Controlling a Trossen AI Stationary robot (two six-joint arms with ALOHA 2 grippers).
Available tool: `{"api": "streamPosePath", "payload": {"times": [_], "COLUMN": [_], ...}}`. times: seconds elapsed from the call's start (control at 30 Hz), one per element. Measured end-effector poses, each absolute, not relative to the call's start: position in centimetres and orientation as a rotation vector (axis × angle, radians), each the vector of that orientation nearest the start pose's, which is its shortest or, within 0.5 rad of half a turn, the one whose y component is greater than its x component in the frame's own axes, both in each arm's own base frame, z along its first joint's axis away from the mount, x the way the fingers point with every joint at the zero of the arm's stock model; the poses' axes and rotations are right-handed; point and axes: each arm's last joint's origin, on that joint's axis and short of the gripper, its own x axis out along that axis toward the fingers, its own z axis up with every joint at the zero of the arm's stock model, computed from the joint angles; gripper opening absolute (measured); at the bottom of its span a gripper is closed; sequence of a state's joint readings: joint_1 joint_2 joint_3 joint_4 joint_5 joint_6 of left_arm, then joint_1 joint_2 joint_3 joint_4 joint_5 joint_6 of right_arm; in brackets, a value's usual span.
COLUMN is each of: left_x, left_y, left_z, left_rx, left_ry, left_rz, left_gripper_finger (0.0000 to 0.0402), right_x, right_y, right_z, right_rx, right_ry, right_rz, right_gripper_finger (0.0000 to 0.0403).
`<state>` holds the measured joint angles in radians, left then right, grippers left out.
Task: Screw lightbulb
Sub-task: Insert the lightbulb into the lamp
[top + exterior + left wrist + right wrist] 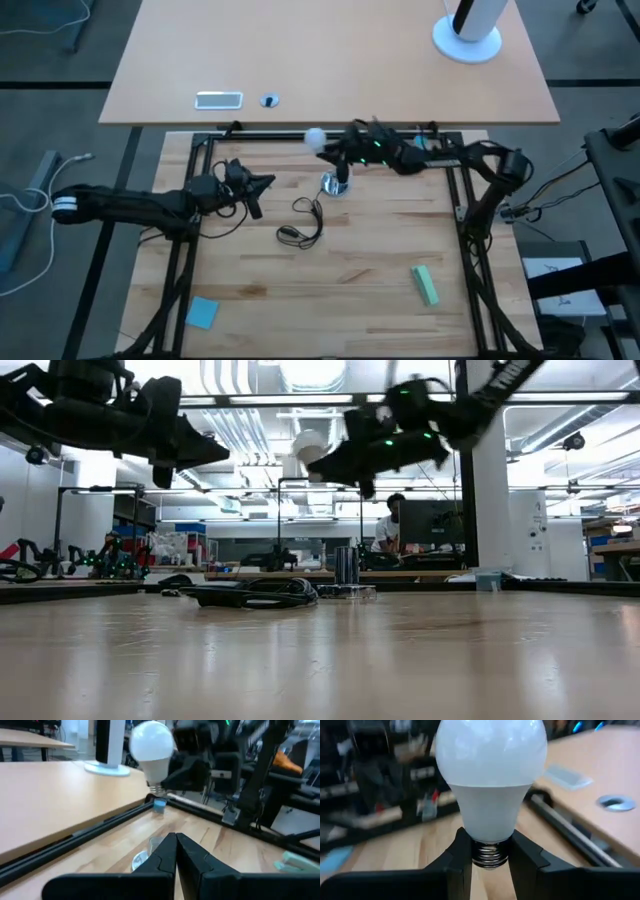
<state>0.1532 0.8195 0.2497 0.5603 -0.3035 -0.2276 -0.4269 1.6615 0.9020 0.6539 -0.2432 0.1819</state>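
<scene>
right gripper point(490, 862) clamps the lightbulb point(491, 775) by its screw base, holding it in the air above and just behind the silver socket point(337, 185); left gripper point(175, 851), jaws clenched empty, hovers near the socket

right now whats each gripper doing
Left gripper: shut, holding nothing.
Right gripper: shut on the lightbulb, gripping its screw base.
</scene>
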Motion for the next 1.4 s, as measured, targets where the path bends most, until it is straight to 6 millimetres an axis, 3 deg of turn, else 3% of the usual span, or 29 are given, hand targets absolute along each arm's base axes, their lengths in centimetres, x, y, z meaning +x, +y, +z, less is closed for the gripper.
{"api": "streamPosePath", "payload": {"times": [0.23,0.43,0.57,0.77,0.93,1.13,1.23,1.4], "left_x": [18.3,19.9,22.0,25.6,27.3,28.7,29.1,28.5], "left_y": [3.7,3.9,4.4,5.8,7.6,9.4,9.4,8.8], "left_z": [21.6,20.9,20.5,21.8,22.7,22.3,21.8,20.6], "left_rx": [-0.232,-0.245,-0.248,-0.162,-0.116,-0.159,-0.165,-0.154], "left_ry": [-0.155,-0.217,-0.165,-0.159,-0.167,-0.138,-0.11,-0.047], "left_rz": [0.443,0.435,0.448,0.48,0.411,0.234,0.149,0.061], "left_gripper_finger": [0.0,0.0,0.0,0.0,0.0,0.0,0.0006,0.0054], "right_x": [30.2,29.0,28.2,27.3,26.7,27.3,27.6,27.7], "right_y": [-11.6,-11.0,-10.7,-10.3,-10.2,-9.5,-8.7,-7.5], "right_z": [19.8,17.6,16.6,16.1,15.9,14.5,14.9,16.0], "right_rx": [0.204,0.239,0.215,0.14,0.13,0.133,0.117,0.077], "right_ry": [-0.013,0.063,0.1,0.078,0.045,0.052,0.011,-0.024], "right_rz": [-0.356,-0.417,-0.402,-0.387,-0.377,-0.34,-0.306,-0.313], "right_gripper_finger": [0.0082,0.0082,0.0082,0.0082,0.0082,0.0082,0.0082,0.0082]}}
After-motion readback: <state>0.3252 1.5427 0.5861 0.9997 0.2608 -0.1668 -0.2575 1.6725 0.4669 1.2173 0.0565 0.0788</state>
